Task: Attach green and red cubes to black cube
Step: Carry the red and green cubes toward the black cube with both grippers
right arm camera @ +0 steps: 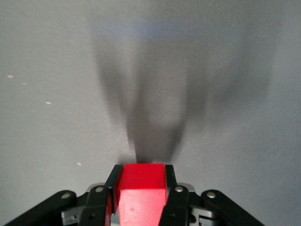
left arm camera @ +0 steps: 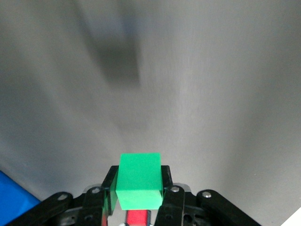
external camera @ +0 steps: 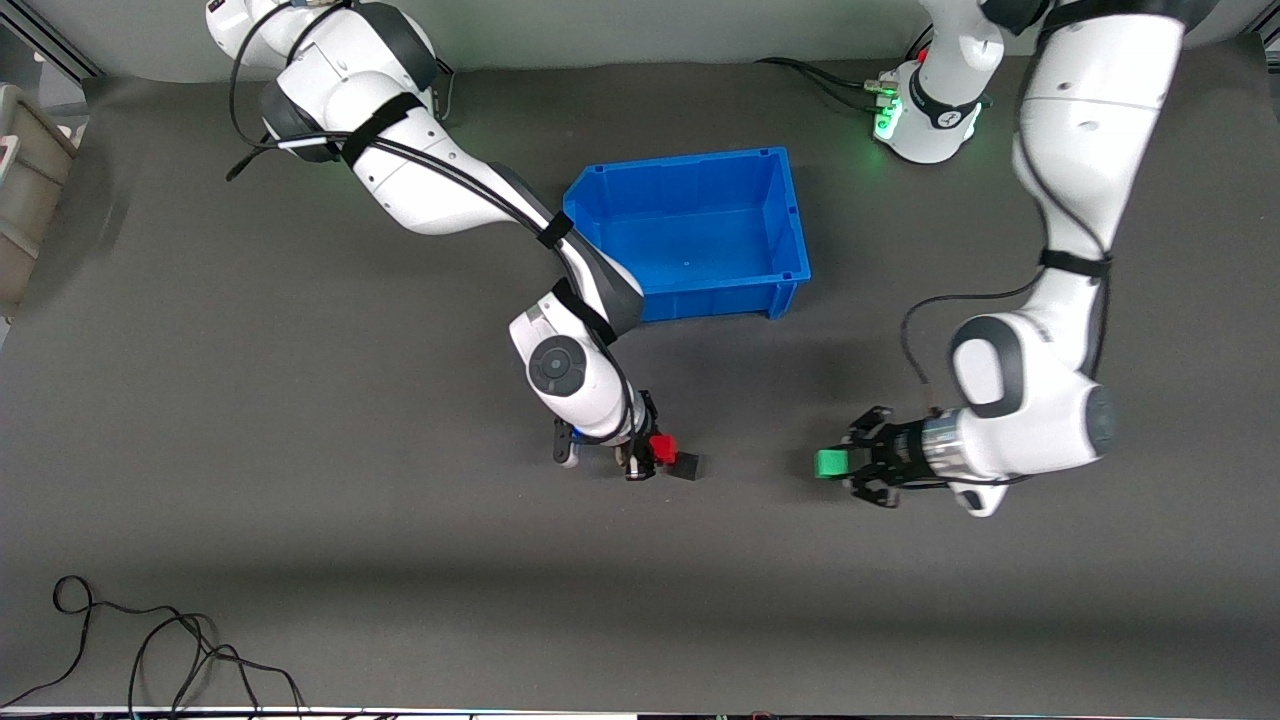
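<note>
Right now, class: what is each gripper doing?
Left gripper: shut on the green cube, over bare table.
Right gripper: shut on the red cube, beside the black cube.

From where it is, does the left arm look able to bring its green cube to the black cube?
Probably yes. The left claw grips the green cube, and only bare table lies between it and the black cube. The right claw holds the red cube at the black cube's opposite face.

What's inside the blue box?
Nothing shows inside the blue bin; its floor looks bare. The right arm covers one corner. The red cube and green cube are in the grippers, outside it.
</note>
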Robot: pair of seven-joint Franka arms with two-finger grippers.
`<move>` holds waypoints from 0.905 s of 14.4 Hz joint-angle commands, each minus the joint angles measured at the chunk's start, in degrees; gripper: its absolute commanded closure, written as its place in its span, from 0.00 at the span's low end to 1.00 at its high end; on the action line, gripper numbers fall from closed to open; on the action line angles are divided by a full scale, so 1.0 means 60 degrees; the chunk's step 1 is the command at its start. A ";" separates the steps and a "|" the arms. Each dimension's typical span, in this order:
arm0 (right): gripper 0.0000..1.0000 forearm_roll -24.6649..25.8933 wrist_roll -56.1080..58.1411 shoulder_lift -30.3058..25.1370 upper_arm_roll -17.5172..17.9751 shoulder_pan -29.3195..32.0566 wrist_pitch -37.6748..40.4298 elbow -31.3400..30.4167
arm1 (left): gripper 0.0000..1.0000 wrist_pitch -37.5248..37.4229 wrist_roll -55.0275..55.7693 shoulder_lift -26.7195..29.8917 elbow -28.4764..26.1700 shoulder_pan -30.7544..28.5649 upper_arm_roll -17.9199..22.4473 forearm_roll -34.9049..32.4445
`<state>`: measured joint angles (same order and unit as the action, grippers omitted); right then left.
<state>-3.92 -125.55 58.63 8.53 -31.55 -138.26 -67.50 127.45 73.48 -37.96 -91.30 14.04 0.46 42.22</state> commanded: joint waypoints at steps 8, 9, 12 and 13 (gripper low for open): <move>0.79 -0.0020 -0.0330 0.1081 -0.0148 -0.0045 -0.0409 0.1185 | 0.94 0.1886 0.1448 -0.1027 0.0671 0.1291 0.0157 0.0082; 0.79 -0.0020 -0.0330 0.1169 -0.0148 -0.0045 -0.0409 0.1346 | 0.94 0.2164 0.1682 -0.1100 0.0671 0.1365 0.0099 0.0155; 0.74 -0.0020 -0.0330 0.1214 -0.0148 -0.0045 -0.0409 0.1450 | 0.94 0.2664 0.1904 -0.1145 0.0671 0.1424 -0.0121 0.0228; 0.70 -0.0020 -0.0344 0.1214 -0.0148 -0.0045 -0.0409 0.1450 | 0.94 0.2694 0.2006 -0.1145 0.0671 0.1468 -0.0121 0.0243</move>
<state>-3.93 -126.25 63.68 7.94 -31.44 -140.41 -61.81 142.67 83.52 -44.12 -88.65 21.90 -0.47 42.83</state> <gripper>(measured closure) 0.599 0.630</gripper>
